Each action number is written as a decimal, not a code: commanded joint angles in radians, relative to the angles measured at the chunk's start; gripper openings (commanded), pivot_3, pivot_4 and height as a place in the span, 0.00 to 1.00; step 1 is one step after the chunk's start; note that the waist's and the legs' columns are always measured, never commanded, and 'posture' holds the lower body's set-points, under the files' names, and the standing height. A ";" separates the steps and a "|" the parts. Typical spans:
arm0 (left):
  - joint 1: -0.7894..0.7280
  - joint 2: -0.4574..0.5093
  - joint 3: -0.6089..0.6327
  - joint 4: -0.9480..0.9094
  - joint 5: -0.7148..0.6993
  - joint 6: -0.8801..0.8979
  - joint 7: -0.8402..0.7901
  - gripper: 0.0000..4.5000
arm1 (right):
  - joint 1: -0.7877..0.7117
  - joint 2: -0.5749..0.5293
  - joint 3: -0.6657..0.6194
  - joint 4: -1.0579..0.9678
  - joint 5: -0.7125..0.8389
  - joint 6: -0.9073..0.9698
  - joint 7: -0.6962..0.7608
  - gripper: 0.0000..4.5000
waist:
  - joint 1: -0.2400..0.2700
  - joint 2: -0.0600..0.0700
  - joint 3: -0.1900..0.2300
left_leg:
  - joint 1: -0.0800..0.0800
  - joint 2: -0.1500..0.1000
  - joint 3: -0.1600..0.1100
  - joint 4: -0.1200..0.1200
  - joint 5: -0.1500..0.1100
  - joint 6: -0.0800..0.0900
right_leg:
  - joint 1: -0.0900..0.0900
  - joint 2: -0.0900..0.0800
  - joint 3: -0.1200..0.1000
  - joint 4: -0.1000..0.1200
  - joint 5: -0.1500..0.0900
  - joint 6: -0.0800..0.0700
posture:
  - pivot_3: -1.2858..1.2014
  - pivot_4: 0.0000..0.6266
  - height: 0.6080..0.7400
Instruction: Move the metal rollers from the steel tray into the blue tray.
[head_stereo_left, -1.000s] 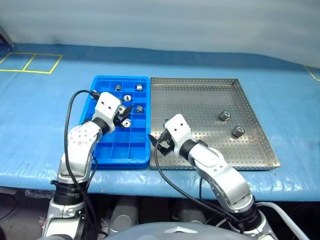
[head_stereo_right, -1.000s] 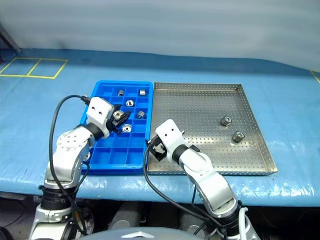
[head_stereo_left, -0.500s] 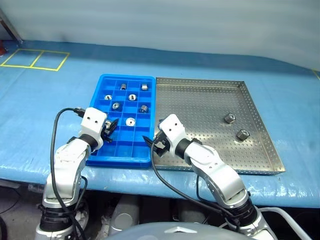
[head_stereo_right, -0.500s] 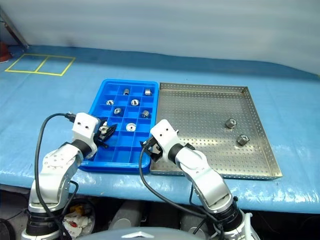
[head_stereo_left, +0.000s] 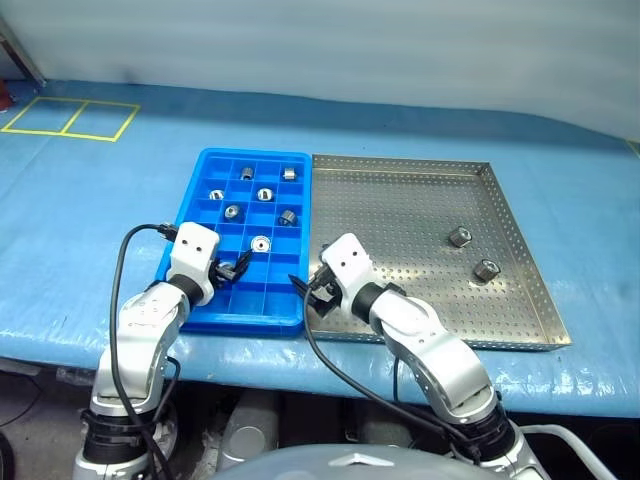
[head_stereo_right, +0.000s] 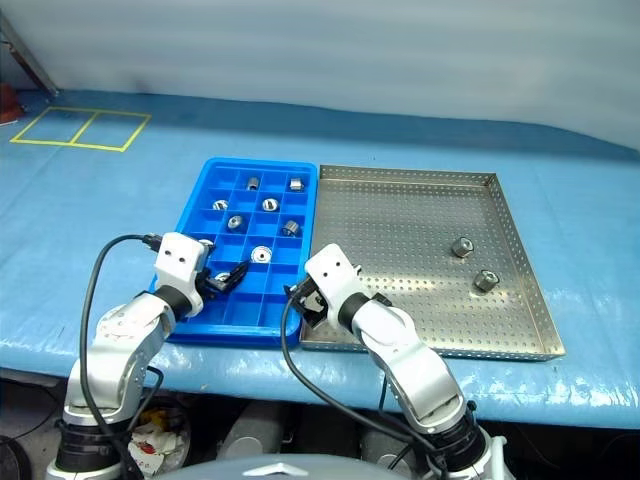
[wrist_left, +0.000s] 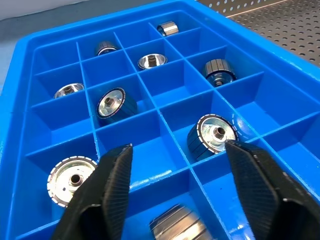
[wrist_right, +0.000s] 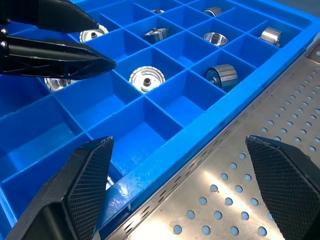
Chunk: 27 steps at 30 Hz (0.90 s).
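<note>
Two metal rollers (head_stereo_left: 459, 236) sit far apart from the tools on the right side of the steel tray (head_stereo_left: 400, 200), and more shiny rollers (wrist_left: 212, 137) rest in the little square boxes of the blue tray (head_stereo_left: 196, 170), which sits touching the steel tray's left side on the blue surface (head_stereo_left: 90, 220). The left tool (head_stereo_left: 238, 268) hangs over the near part of the blue tray with its fingers (wrist_left: 107, 185) wide apart and holding nothing, and one roller (wrist_left: 176, 225) lies in the box right below it. The right tool (head_stereo_left: 312, 290) hovers where the two trays meet, its fingers (wrist_right: 85, 185) wide apart too and empty.
</note>
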 joint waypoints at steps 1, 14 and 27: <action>-0.026 -0.020 0.018 -0.019 -0.047 -0.077 -0.006 0.99 | 0.001 0.010 -0.021 -0.046 0.005 -0.009 -0.009 1.00 | -0.001 0.000 0.000 | 0.000 0.000 0.000 0.000 0.000 0.000 | 0.000 0.000 0.000 0.000 0.000 0.000 | 0.62 0.24 1.00; -0.093 -0.075 -0.138 -0.028 -0.149 -0.154 -0.080 0.99 | -0.046 0.076 -0.301 0.036 -0.092 0.013 -0.246 1.00 | -0.012 0.000 0.000 | -0.001 -0.001 0.000 0.000 0.000 0.000 | 0.000 0.000 -0.001 0.000 0.000 0.000 | 0.59 0.24 1.00; -0.079 -0.108 -0.333 -0.012 -0.152 -0.186 -0.102 0.99 | -0.372 0.243 -0.601 0.567 -0.188 -0.116 -0.686 1.00 | -0.056 0.001 0.000 | 0.000 -0.003 0.001 -0.001 0.000 0.000 | 0.000 0.002 0.000 0.000 0.000 -0.001 | 0.58 0.24 1.00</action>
